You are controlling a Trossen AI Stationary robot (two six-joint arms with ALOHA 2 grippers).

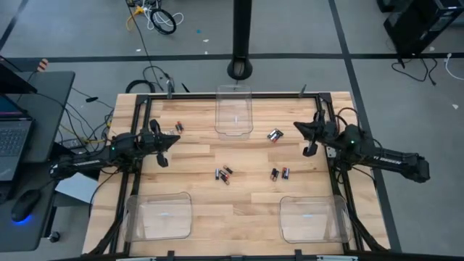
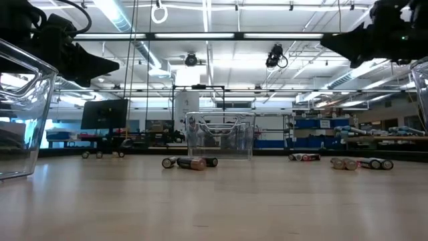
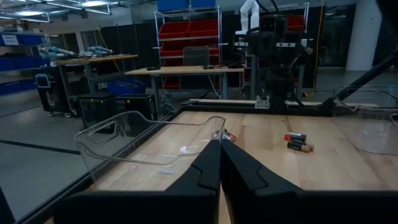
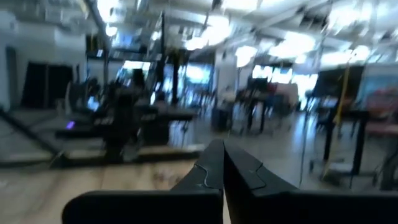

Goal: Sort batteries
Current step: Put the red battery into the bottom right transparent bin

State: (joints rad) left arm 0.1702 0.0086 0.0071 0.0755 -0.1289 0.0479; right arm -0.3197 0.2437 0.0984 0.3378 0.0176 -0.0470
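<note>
I count three clear bins [image 1: 233, 110] and four clusters of batteries [image 1: 223, 174]; left gripper [image 1: 162, 148] and right gripper [image 1: 309, 138] both closed, empty.

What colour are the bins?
Clear, see-through plastic bins; best seen in the high view.

We see two dark, near-black arms built of slim jointed links. Each carries a small green light near its wrist. The left gripper [image 3: 219, 163] and right gripper [image 4: 222, 167] end in matte black tapered fingers, each pair rising from a broad flat black base.
</note>
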